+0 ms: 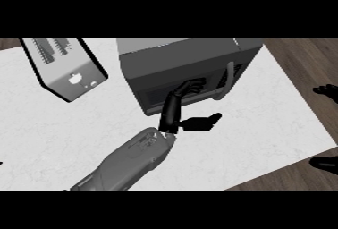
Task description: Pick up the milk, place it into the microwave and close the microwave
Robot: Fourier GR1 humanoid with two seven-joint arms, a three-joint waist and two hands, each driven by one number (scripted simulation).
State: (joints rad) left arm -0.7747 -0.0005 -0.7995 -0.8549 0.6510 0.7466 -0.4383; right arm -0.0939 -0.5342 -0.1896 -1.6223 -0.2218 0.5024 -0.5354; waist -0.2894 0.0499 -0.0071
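Left hand (179, 105) has curled fingers pressed on the microwave (181, 67) door (175, 91), holding nothing. Milk isn't visible, probably inside already, though the dark door hides it. Door looks nearly flush. To finish: keep the push square to the door, near the handle (228, 80), until it seats. Right hand (327, 91) sits at the right edge; can't tell its fingers.
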